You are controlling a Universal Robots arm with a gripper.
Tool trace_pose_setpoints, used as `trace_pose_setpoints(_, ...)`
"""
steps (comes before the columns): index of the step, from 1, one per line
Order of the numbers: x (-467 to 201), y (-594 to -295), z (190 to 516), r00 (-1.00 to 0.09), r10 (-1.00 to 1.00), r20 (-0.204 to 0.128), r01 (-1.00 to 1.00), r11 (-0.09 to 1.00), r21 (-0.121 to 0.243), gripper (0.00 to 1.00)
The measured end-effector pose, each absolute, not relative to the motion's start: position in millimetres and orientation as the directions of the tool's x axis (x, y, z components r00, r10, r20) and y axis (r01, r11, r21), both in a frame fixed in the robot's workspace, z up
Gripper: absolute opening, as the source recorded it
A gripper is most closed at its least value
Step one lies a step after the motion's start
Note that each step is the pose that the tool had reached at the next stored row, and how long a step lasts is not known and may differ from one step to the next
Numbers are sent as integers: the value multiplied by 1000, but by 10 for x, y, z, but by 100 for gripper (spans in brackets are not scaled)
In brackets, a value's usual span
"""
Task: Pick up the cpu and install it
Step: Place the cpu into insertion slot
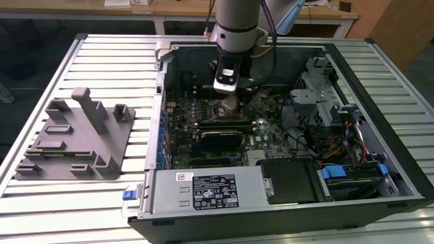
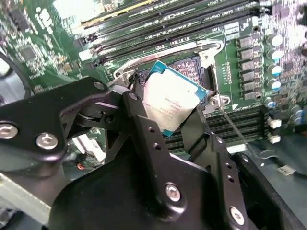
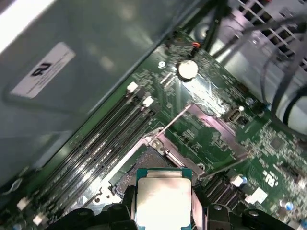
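The cpu (image 2: 172,100) is a small square chip with a silvery top plate. My gripper (image 2: 170,98) is shut on it, a black finger (image 2: 144,129) against each of two opposite edges. It hangs tilted just above the open motherboard socket (image 2: 194,64). In the first wrist view the cpu (image 3: 163,201) sits between the gripper's fingers (image 3: 125,203) over the socket (image 3: 144,160), whose load plate (image 3: 211,139) is swung open. In the exterior view the gripper (image 1: 229,103) reaches down into the computer case (image 1: 379,168), over the middle of the board.
A grey plastic fixture block (image 1: 74,137) lies on the slatted table at the exterior view's left. Inside the case are a power supply (image 1: 210,190), a drive cage (image 1: 318,96) with cables, and memory slots (image 2: 192,19) beside the socket. The thin socket lever (image 3: 172,120) sticks out.
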State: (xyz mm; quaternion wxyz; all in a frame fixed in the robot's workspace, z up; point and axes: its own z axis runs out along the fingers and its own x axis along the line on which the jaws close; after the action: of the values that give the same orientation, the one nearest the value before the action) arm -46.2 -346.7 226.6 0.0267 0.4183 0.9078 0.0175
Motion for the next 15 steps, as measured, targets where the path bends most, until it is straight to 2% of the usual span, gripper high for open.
trace_pose_setpoints(15, -462, -3467, 2226, -374, 927, -34, 925, 376, 54, 55)
